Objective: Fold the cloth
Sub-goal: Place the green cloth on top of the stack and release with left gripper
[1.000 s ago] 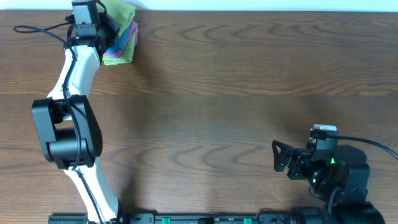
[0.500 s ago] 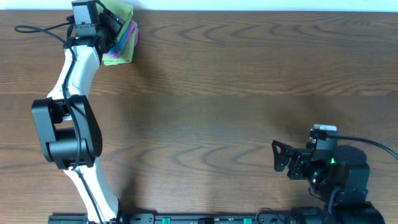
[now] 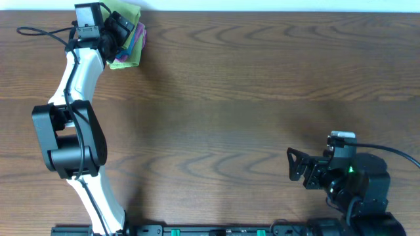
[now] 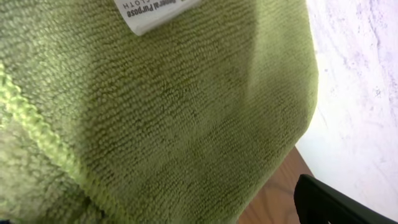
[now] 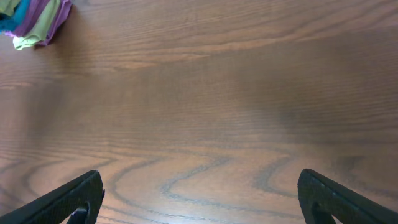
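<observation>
Nudging my left gripper [image 3: 119, 33] slightly further onto the cloth pile [image 3: 126, 60] at the far-left corner of the table [image 3: 230, 98]; a second ago it was sitting a bit nearer the far edge. The pile itself is barely shifting. Left wrist cam is showing the green cloth [image 4: 155, 124] filling the frame, white label [image 4: 155, 11] up top, one finger [image 4: 329, 208] peeking in low right. The jaws are wide apart and I'm not gripping anything. Reading this as releasing the cloth onto the pile: no folding is happening yet, and the cloth isn't spread out. Right gripper [image 3: 294, 165] is idling near-right, well apart from the pile, jaws wide, holding nothing, not moving. Counting: two arms, two grippers, one pile, four colour patches showing (green, pink, blue, pale green), one label. Can't tell how many separate cloths.
</observation>
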You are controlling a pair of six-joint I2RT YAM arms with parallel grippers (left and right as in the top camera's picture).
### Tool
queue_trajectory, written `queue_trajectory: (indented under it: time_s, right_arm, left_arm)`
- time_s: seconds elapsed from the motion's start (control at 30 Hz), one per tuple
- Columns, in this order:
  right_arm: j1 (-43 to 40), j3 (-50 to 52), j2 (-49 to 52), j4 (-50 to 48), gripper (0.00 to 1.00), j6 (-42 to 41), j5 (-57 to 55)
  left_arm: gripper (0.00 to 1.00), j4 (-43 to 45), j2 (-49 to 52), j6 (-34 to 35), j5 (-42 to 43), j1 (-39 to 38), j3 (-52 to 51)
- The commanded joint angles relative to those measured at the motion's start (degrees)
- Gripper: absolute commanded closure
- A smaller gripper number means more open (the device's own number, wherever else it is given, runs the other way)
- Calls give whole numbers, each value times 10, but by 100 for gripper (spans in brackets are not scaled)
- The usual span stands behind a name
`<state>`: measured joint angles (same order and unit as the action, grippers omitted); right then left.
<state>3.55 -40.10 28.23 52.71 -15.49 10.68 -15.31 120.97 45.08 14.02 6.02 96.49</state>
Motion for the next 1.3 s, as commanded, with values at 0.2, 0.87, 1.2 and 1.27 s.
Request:
queue_trajectory:
  time_s: [0.2,0.87,1.2,1.27]
  right_arm:
    - [-4,2,-2,1,1,-5,-2]
    - [-4,2,-2,1,1,-5,-2]
    - [-4,2,-2,1,1,-5,-2]
    - [-4,2,-2,1,1,-5,-2]
  left_arm:
    - [5,-24,-49,-43,6,5,13]
    - [5,-115,-102,-78,5,12,13]
    - [94,-56,-104,-73,-5,11,13]
    - [94,-48,-99,-65,-19,11,13]
